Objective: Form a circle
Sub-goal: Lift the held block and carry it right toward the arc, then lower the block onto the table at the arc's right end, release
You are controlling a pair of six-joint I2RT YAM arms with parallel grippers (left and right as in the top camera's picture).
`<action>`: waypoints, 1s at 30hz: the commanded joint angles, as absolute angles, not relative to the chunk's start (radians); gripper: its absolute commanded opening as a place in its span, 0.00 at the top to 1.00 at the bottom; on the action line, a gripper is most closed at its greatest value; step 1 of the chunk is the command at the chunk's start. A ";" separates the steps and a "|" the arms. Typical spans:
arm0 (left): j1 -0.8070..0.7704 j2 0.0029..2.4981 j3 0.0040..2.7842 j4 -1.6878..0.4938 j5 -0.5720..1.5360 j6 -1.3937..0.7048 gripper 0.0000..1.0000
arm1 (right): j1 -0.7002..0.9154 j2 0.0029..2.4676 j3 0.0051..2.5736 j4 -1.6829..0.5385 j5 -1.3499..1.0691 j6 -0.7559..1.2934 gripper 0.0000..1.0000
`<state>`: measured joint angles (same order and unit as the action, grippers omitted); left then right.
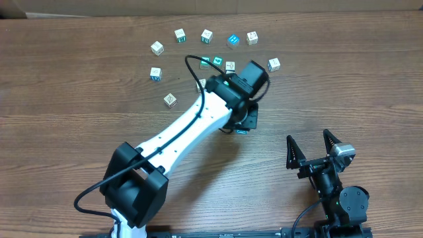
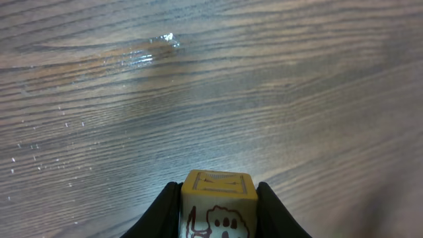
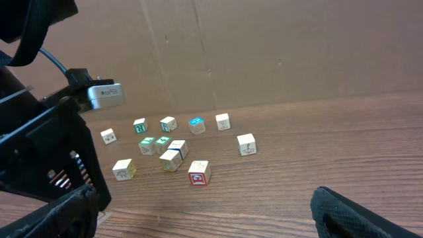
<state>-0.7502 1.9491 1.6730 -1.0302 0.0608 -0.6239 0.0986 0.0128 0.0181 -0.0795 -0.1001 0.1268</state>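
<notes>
White left arm (image 1: 192,125) reaches over the table (image 1: 66,99), fingers (image 2: 162,211) gripping a cube (image 2: 219,198); right fingers (image 1: 291,155) wide.

Pale printed cubes on brown wood grain
The pale yellowish wooden cube (image 2: 219,205) carries a dark red-brown line drawing. Elsewhere there is a bright blue-faced cube (image 1: 232,40), a whitish cube with a red square mark (image 3: 198,172) and a teal-green printed cube (image 3: 147,143) — all against the streaky mid-brown wood-grain table (image 1: 66,79).
</notes>
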 commanded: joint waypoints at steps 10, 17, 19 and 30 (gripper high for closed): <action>-0.828 1.959 1.662 -0.958 -0.131 -0.794 0.96 | 0.097 0.003 0.008 -0.076 -0.099 0.129 0.00; -0.832 1.971 1.651 -0.928 -0.130 -0.794 0.96 | 0.097 0.003 0.008 -0.076 -0.099 0.129 0.00; -0.832 1.988 1.651 -0.922 -0.121 -0.794 0.96 | 0.097 0.003 0.008 -0.076 -0.099 0.129 0.00; -0.833 2.121 1.651 -0.860 -0.077 -0.788 0.96 | 0.097 0.003 0.008 -0.076 -0.099 0.129 0.00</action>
